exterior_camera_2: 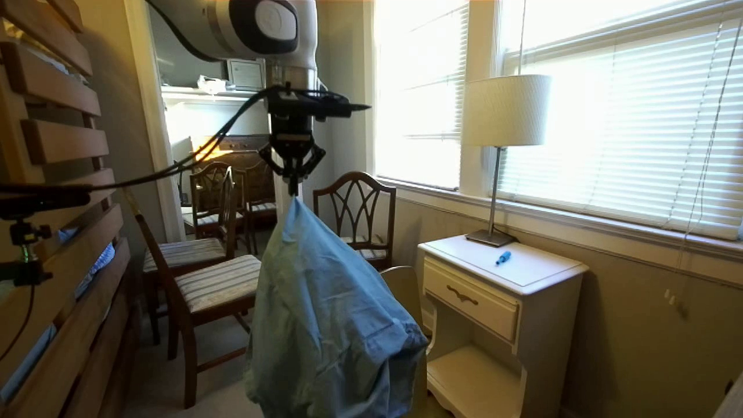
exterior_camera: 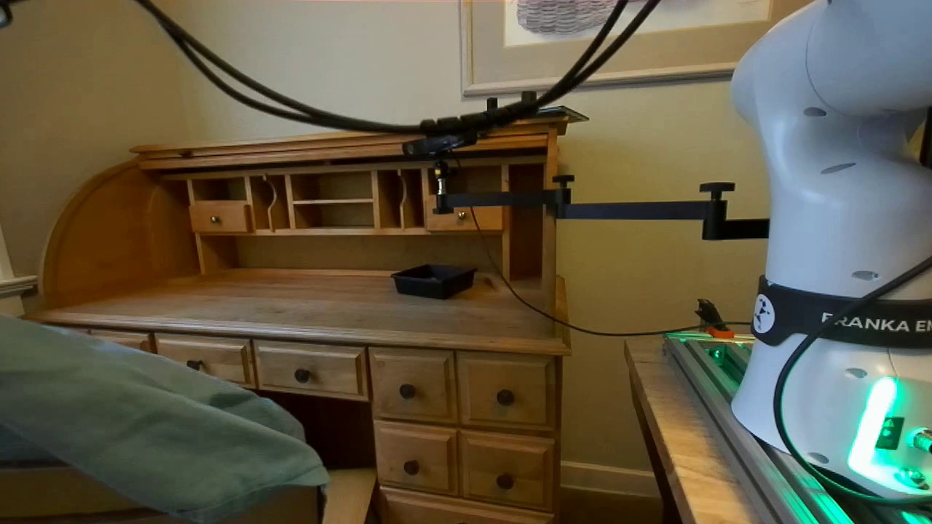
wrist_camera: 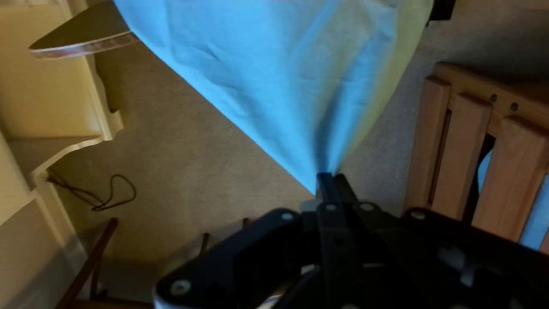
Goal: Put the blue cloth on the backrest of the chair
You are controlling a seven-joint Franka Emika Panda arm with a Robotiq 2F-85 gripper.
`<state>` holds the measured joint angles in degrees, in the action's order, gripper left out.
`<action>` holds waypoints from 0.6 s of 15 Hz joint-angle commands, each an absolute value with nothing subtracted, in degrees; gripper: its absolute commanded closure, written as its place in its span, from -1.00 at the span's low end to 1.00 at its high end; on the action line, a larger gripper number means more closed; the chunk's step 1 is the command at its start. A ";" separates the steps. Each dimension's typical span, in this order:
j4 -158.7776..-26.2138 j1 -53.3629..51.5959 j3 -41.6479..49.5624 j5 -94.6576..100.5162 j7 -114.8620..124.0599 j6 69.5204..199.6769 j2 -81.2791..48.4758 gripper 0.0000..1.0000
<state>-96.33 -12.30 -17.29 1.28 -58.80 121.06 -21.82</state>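
The blue cloth (exterior_camera_2: 331,325) hangs from my gripper (exterior_camera_2: 293,187) in a tall peak and spreads downward. In an exterior view the cloth (exterior_camera: 145,415) slopes across the lower left, lying over or against a wooden piece. In the wrist view the cloth (wrist_camera: 274,77) fans out from the fingertips of the gripper (wrist_camera: 330,177), which are shut on its corner. A curved light wooden panel (exterior_camera_2: 404,287), apparently the chair's backrest, shows behind the cloth; its curved edge is in the wrist view (wrist_camera: 85,38). The cloth hides most of this chair.
A roll-top desk (exterior_camera: 291,306) bears a black tray (exterior_camera: 433,282). A white nightstand (exterior_camera_2: 505,267) with a lamp (exterior_camera_2: 508,110) stands beside the panel. Striped-seat chairs (exterior_camera_2: 217,281) stand behind. A slatted wooden frame (exterior_camera_2: 64,145) is at one side. Black cables (exterior_camera_2: 174,168) run to the gripper.
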 commanded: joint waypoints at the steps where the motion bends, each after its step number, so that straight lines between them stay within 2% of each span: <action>1: -94.05 -13.31 -17.41 2.79 -59.17 120.09 -18.43 1.00; 9: -91.26 -15.10 -18.05 2.40 -59.78 120.00 -19.43 1.00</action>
